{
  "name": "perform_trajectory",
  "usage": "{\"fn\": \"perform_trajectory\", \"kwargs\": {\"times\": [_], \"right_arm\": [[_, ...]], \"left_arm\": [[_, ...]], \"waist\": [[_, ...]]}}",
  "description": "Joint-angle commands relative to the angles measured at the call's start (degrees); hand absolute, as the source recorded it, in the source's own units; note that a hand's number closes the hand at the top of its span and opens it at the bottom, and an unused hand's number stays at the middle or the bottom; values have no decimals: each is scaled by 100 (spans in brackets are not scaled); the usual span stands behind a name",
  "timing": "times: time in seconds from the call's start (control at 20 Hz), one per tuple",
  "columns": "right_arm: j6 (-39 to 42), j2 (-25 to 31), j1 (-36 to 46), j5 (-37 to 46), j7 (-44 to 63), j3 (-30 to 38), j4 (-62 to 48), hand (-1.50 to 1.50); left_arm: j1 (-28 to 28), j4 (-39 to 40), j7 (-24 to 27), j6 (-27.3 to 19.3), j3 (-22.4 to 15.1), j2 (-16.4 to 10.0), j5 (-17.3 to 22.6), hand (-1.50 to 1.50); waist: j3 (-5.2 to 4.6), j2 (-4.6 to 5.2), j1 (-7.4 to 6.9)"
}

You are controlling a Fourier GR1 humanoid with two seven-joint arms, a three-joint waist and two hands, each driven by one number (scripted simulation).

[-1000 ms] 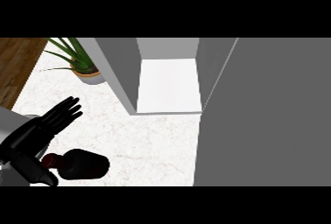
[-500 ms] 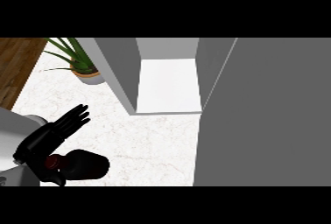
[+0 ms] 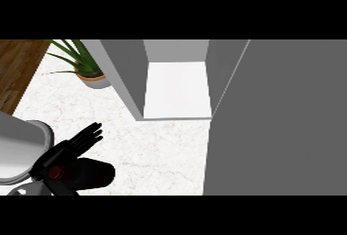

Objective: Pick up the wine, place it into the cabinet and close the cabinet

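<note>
Here the left hand (image 3: 71, 149), fingers straight, seemingly touches the wine (image 3: 89, 177).

You are looking down at a kitchen in a home. You can see a white marble counter (image 3: 156, 147) with a grey cabinet (image 3: 125, 69) on it. Its door (image 3: 284, 114) is open, and it is white inside. A green potted plant (image 3: 85, 69) sits beside it. A brown wooden floor (image 3: 17, 69) shows past the counter's edge.
</note>
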State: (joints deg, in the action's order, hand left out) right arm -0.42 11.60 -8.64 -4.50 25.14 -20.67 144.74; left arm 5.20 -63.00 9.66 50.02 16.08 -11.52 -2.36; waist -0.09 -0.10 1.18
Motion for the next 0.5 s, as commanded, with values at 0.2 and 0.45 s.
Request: {"fn": "perform_trajectory", "kwargs": {"times": [0.2, 0.45], "right_arm": [[96, 91, -338, -499, 201, 212, 1113, -150], [67, 161, -235, -584, 478, 316, 1341, -150]], "left_arm": [[223, 1040, 653, -81, -10, 25, -150, -150], [302, 1497, 780, -96, 64, 25, -55, -150]], "waist": [[6, 6, -15], [1, 10, 7]]}}
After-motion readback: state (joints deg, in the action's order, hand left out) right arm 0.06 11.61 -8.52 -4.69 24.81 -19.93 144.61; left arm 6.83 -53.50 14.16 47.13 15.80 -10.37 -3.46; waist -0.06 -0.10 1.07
